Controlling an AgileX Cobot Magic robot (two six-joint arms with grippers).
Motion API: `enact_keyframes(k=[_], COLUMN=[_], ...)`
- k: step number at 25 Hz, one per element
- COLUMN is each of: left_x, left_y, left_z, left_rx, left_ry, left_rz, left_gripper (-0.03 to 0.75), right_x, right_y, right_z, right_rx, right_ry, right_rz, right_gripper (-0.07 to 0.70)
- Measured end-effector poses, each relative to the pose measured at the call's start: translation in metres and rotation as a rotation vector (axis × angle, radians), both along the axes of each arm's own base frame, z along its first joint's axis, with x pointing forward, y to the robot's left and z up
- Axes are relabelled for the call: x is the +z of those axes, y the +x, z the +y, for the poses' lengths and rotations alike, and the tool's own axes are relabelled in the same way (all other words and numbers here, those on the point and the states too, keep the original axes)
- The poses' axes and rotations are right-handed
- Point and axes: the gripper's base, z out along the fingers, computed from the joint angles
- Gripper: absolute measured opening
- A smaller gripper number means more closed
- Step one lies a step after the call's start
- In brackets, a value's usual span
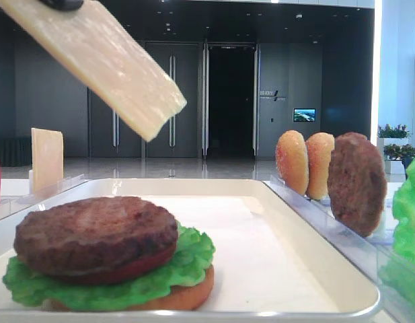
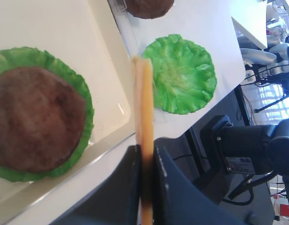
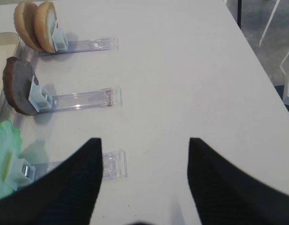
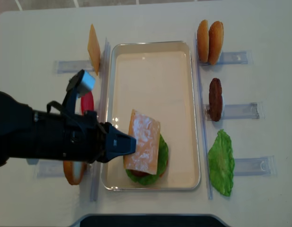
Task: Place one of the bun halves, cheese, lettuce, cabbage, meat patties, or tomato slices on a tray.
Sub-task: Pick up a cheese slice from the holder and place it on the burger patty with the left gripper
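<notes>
White table (image 4: 259, 28): fills my overhead view, plain and matte.
Clear plastic racks (image 3: 83, 98): three on the right of the overhead view, at upper (image 4: 238, 57), middle (image 4: 240, 111) and lower (image 4: 252, 165) right; two more visible at upper and lower left (image 4: 70, 66).
Dark double doors (image 1: 231, 101): centre background of my low view.
Small lit screen (image 1: 304, 115): right of the doors.
Potted plants (image 1: 394, 132): far right edge.
Black equipment (image 2: 256, 150): off the table edge, lower right of my left wrist view; its kind I cannot tell.

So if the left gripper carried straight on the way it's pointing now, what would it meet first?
Probably the meat patty topping the stack on the tray. The left gripper, jaws shut on the cheese, points across that stack with the slice angled downward above it. Depth is unclear, so it might pass just over it.
</notes>
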Motion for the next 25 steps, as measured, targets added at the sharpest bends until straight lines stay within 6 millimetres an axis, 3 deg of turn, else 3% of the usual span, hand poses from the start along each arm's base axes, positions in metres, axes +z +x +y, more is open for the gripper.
enact_keyframes(k=[12,25], left_x=[-0.034,-0.039], left_y=[0.013,0.016], left_z=[-0.006,-0.007], left_rx=[-0.022,-0.037], left_ry=[0.075,0.096], left_rz=[0.100,0.080], left_gripper=[0.032,0.032], right_x=[0.000,0.000], right_y=[0.000,0.000], right_z=[0.000,0.000], right_rx=[0.000,0.000], right_ry=[0.000,0.000], right_rz=[0.000,0.000], right_gripper=[0.415,0.415])
